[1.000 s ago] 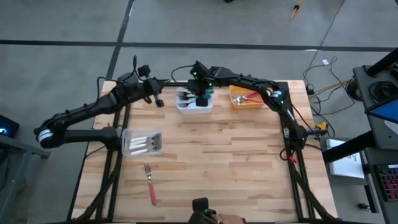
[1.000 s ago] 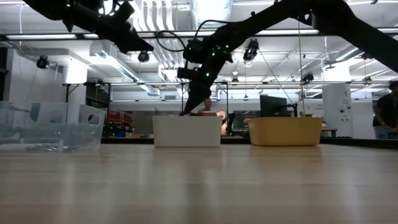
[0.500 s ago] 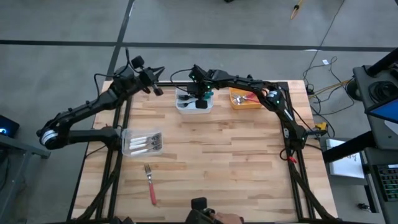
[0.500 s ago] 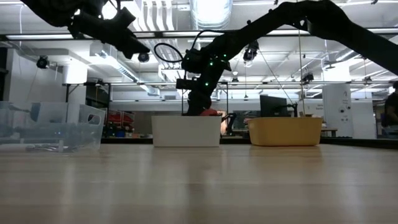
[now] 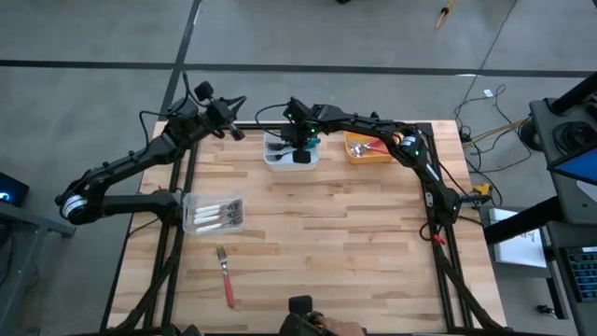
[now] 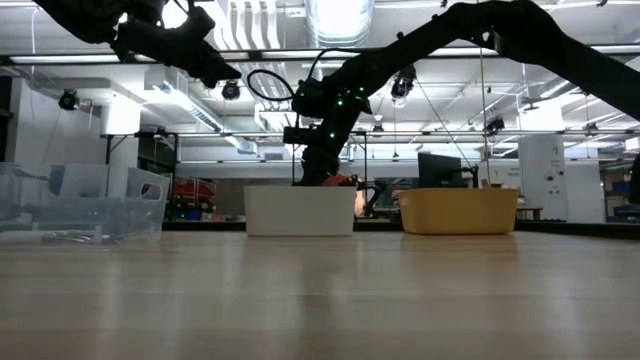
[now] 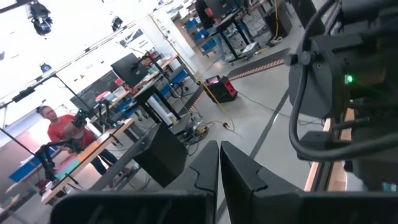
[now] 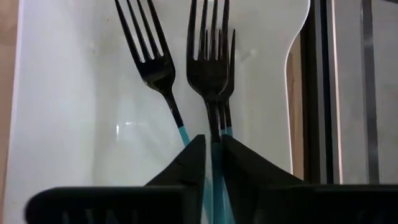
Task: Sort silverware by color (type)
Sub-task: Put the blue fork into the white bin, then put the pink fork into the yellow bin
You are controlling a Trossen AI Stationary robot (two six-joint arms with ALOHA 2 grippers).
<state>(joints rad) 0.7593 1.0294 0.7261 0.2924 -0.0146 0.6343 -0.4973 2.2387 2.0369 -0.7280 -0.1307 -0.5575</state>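
Observation:
My right gripper [image 5: 299, 152] reaches down into the white bin [image 5: 276, 161] at the table's far middle, shut on a teal-handled fork [image 8: 210, 68]. This fork's head lies on a second fork, and a third teal-handled fork [image 8: 149, 65] lies beside them on the bin's floor. My left gripper [image 5: 235, 133] hangs shut and level above the far left corner, holding nothing. A red-handled fork [image 5: 226, 276] lies flat on the table near the front left. White-handled silverware [image 5: 216, 216] lies in the clear bin [image 5: 191, 222]. My right gripper pinches the fork's slim teal handle [image 8: 214, 163] between its two fingers, which lie along the handle. The fingers slant down into the white bin from the table's right. The fork's head [image 8: 210, 62] rests on another fork on the bin's floor.
An orange bin [image 5: 368, 157] with red-handled pieces stands right of the white bin. In the low view the white bin [image 6: 300, 212], orange bin [image 6: 460, 212] and clear bin [image 6: 80, 205] stand in a row. Bare wood spreads across the table's middle and right.
My right gripper has sunk a little into the white bin with the fork. My left gripper has swung toward the table's far left corner, staying shut and high.

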